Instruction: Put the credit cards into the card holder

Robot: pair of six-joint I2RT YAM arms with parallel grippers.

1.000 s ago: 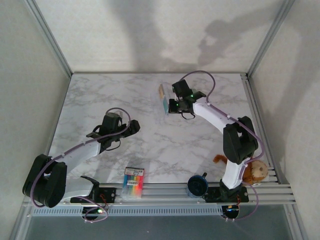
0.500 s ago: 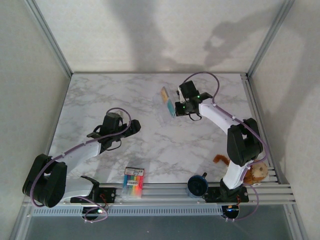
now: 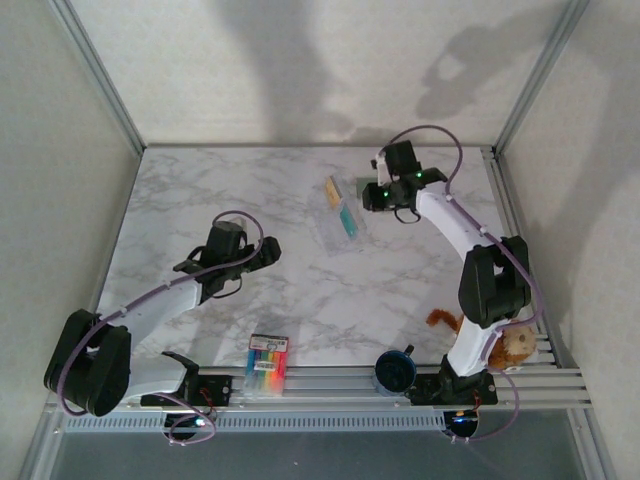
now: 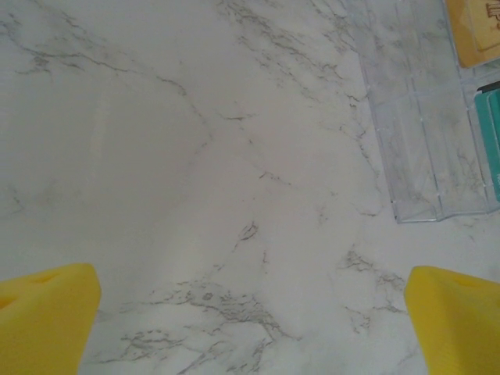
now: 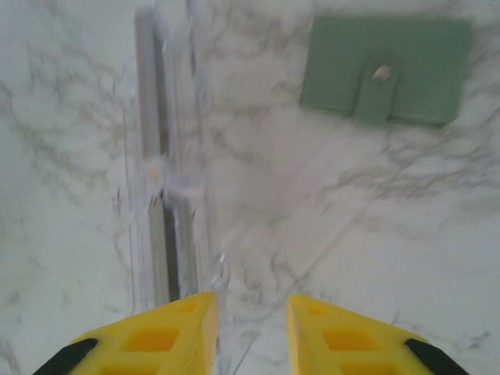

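The right end effector [image 5: 250, 308] has its fingers narrowly parted, gripping nothing, just beside the clear tray [image 5: 168, 195] near the back middle of the tabletop [image 3: 200, 200]. A tan card [image 3: 333, 190] and a teal card [image 3: 346, 218] lie in the tray. The closed green wallet [image 5: 387, 70] lies to its right. The left end effector [image 4: 250, 312] is wide open.

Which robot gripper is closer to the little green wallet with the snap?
Right. The right gripper is close beside the flat grey-green wallet. The left gripper is far off, on the other side of the clear plastic tray.
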